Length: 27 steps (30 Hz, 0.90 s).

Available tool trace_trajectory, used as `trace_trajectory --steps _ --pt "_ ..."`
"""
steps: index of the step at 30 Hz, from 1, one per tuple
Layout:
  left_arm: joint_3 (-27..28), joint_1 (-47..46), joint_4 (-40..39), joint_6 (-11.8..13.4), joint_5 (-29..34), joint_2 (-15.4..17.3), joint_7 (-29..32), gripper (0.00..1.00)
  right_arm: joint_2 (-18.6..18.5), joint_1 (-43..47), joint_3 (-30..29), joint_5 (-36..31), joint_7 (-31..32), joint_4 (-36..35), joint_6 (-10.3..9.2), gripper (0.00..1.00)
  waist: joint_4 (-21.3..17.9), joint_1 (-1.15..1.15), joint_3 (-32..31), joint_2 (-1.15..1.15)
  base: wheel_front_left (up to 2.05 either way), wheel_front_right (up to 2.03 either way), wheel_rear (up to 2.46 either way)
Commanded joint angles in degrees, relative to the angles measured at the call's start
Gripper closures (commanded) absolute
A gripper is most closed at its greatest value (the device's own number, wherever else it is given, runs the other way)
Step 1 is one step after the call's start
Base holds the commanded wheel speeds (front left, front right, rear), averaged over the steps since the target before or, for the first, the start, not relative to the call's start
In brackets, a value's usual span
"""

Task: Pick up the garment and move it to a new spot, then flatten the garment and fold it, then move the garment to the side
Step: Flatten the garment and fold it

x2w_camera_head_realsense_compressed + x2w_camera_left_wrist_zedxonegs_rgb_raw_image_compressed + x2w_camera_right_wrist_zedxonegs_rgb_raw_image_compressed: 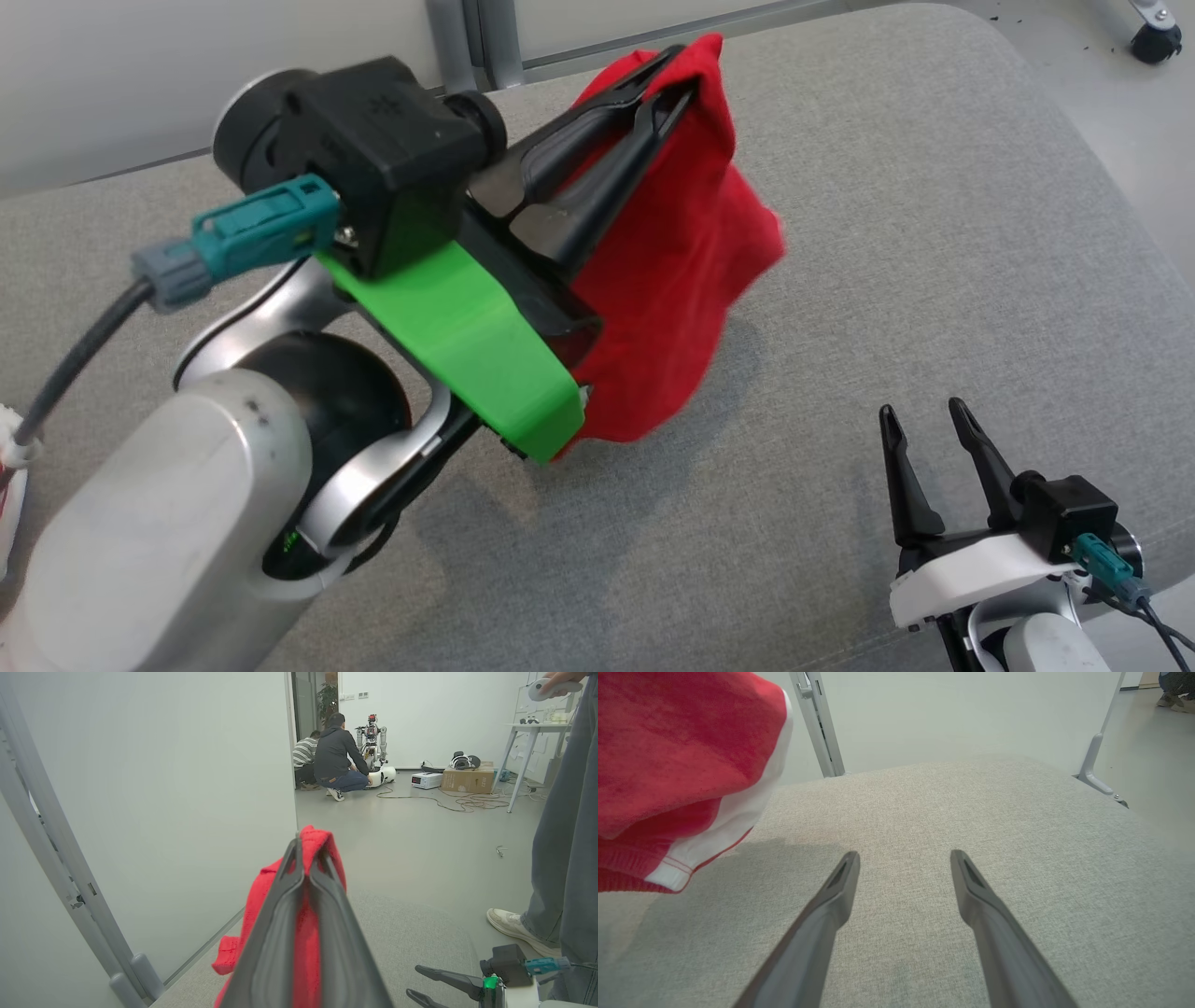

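Note:
The garment (672, 280) is red cloth with a white band. It hangs bunched in the air above the grey cushioned surface (887, 233), pinched at its top edge by my left gripper (677, 79), which is shut on it. Along my left wrist view the closed left gripper (306, 851) holds the red garment (322, 844), which drapes down behind the fingers. My right gripper (924, 420) rests open near the front right of the surface, nothing between its fingers. In the right wrist view the garment (677, 765) hangs at the upper left, apart from the open right gripper (903, 858).
The surface's rounded far edge (1027, 56) drops to the floor. A white partition (163, 788) on metal legs (822, 723) stands behind it. A person's leg and shoe (560, 858) are close by on the right. Two people (331, 760) crouch by another robot far across the room.

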Motion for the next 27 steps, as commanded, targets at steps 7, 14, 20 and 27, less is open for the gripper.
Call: trace_trajectory --steps 7,14,20,27 --pt "2.57 -5.52 -1.8 -0.32 -5.17 -0.11 4.51 1.0 -0.15 0.29 0.05 0.4 -0.2 0.4 0.0 0.0 -1.47 0.0 -0.97 0.14 0.0 0.0 0.0" --pt "5.03 -5.97 -3.47 0.82 -12.1 2.02 10.6 1.0 -0.15 -0.15 0.3 2.37 -0.2 0.6 0.0 0.0 -3.55 0.0 -1.38 0.14 0.0 0.0 0.0" --pt "5.16 -0.1 1.09 -2.75 -16.6 9.09 14.92 1.0 -0.15 -1.09 0.81 4.04 -0.2 0.31 0.0 0.0 -4.92 0.0 1.27 0.14 0.0 0.0 0.0" --pt "3.35 4.17 24.18 -10.14 -8.09 25.58 12.93 1.0 -0.16 -2.57 1.16 5.69 -0.2 0.14 0.0 0.0 -8.25 0.0 4.82 0.14 0.0 0.0 0.0"
